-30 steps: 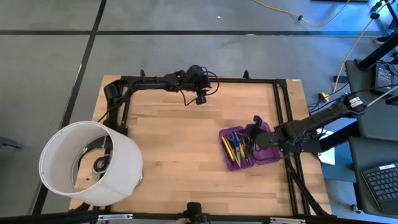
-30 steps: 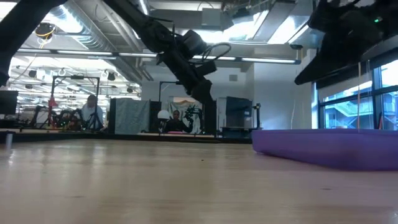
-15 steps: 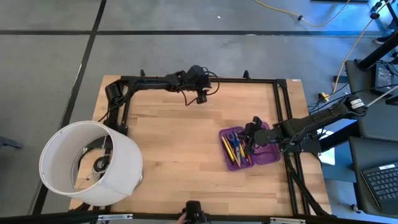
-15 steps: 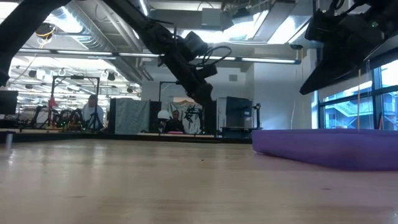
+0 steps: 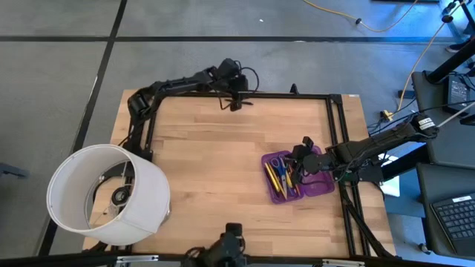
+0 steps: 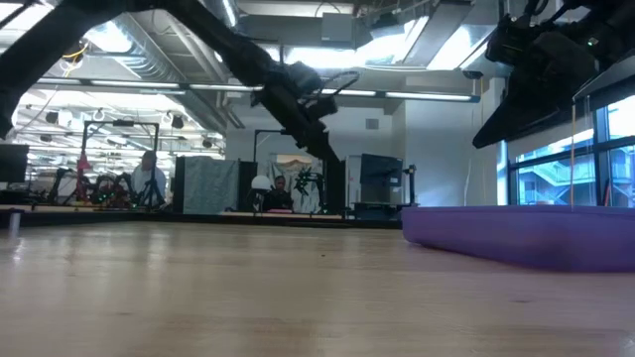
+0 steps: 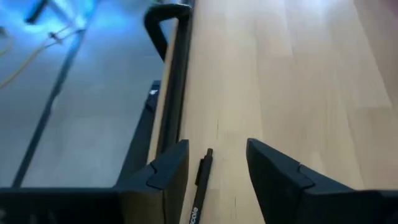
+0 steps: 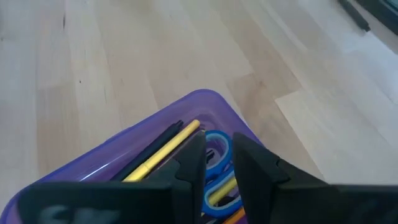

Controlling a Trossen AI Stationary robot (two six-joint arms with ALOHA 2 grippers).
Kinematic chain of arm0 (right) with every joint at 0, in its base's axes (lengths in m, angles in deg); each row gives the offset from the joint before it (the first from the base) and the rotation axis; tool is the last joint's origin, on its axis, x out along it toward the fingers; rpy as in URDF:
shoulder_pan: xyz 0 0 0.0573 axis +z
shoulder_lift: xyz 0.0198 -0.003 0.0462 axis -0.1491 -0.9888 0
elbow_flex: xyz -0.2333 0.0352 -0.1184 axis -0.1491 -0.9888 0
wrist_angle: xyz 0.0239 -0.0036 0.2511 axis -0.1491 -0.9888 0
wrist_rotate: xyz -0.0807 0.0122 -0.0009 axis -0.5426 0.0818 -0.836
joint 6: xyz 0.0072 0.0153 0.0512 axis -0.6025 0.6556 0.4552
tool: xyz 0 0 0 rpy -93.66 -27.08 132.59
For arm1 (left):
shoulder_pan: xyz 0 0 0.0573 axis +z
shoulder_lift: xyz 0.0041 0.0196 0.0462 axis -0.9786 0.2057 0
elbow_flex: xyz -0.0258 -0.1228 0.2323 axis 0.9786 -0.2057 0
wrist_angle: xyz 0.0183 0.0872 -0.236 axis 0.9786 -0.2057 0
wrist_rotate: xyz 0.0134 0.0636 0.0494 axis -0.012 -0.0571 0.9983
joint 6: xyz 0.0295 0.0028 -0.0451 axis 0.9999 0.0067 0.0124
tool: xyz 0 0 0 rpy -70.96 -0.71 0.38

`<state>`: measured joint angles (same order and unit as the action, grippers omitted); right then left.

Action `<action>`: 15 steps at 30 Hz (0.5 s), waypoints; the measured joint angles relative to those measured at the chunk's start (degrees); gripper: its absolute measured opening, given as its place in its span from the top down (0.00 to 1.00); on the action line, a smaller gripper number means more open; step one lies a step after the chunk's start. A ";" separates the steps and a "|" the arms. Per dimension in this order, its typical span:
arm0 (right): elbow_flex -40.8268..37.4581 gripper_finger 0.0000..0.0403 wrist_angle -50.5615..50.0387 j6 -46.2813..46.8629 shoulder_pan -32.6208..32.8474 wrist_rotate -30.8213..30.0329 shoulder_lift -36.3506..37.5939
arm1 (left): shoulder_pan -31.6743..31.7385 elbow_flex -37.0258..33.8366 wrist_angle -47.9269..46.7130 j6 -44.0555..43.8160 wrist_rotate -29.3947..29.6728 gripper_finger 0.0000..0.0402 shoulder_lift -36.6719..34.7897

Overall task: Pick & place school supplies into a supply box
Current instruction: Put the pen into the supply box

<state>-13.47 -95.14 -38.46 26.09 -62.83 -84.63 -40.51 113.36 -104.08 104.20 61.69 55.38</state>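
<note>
The pale wooden worktop (image 5: 215,170) is bare across its middle and near side. A large white cylindrical shade (image 5: 107,194) overhangs its near left corner, and a black frame rail (image 5: 282,96) runs along the far edge.

The left tool (image 5: 234,101) hangs at that far edge. In the left wrist view its fingers (image 7: 168,169) stand apart, with a black pen (image 7: 201,183) lying on the wood between them, just beside the rail; neither finger touches it.

The translucent purple rectangular plastic case (image 5: 295,178) sits near the right edge, lid open. Inside lie yellow pencils (image 5: 274,180), dark pens and small blue-handled scissors (image 5: 277,161).

The right tool (image 5: 298,165) hovers over the case. Its fingers (image 8: 189,158) stand close together with a narrow gap and hold nothing; the scissors' handles (image 8: 216,149) show beyond them.
</note>
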 joint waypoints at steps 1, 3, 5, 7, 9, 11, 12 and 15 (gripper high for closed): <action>0.00 0.79 -0.14 -0.02 0.00 -0.02 0.00 | 0.42 0.30 0.01 0.88 -1.32 0.62 0.85; 0.00 0.79 -0.18 -0.07 0.00 -0.05 0.00 | 0.91 0.55 -0.38 2.43 -2.29 0.64 2.52; 0.00 0.79 -0.26 -0.33 -0.18 -0.50 0.00 | 1.17 0.77 -0.16 3.48 -1.89 0.66 4.24; 0.00 0.79 -0.24 -0.72 -0.65 -0.75 0.00 | 1.21 0.81 -0.56 4.49 -1.97 0.68 5.89; 0.00 0.79 -0.24 -1.03 -1.39 -0.72 0.00 | 1.23 0.77 -0.62 5.78 -1.96 0.69 7.32; 0.00 0.79 -0.24 -1.03 -2.22 -0.70 0.00 | 1.23 0.74 -0.29 7.62 -1.48 0.70 8.19; 0.01 0.79 -0.24 -1.01 -2.64 -0.70 0.00 | 1.23 0.74 -0.22 8.43 -1.30 0.71 8.47; 0.01 0.79 -0.23 -0.98 -3.65 -0.61 0.00 | 1.30 0.74 -0.48 10.81 0.31 0.72 9.22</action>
<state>-13.46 -95.37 -39.45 22.44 -63.44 -84.63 -39.21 114.10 -104.55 115.01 62.00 64.60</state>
